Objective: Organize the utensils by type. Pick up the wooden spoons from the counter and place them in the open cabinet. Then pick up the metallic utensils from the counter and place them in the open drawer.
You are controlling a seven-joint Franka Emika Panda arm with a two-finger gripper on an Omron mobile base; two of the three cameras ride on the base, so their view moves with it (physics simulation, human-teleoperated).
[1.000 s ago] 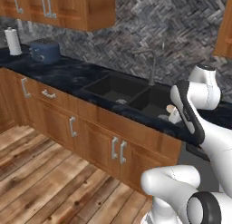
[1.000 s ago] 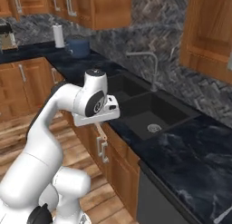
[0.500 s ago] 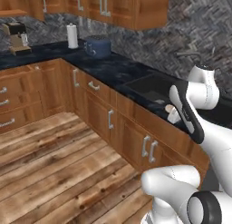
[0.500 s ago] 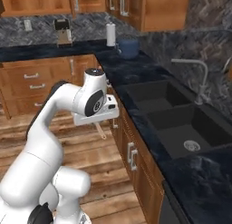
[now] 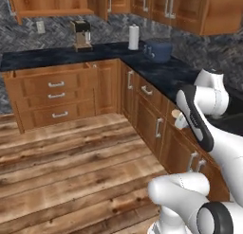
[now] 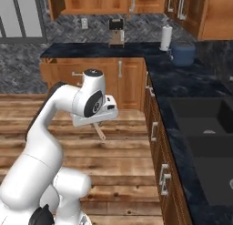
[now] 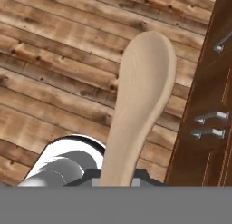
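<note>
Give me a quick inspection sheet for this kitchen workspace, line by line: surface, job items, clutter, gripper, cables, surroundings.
Surface: black marble counter runs along the wall and round the corner.
Job's things: pale wooden spoon is held over the plank floor, bowl end away from the hand. Metallic utensils: nothing seen.
Clutter: coffee machine, paper towel roll and blue toaster stand on the counter.
Grippers: gripper is shut on the wooden spoon, out over the floor.
Cables: nothing seen.
Surroundings: wooden base cabinets, wall cabinets, dark sink, wood plank floor.
</note>
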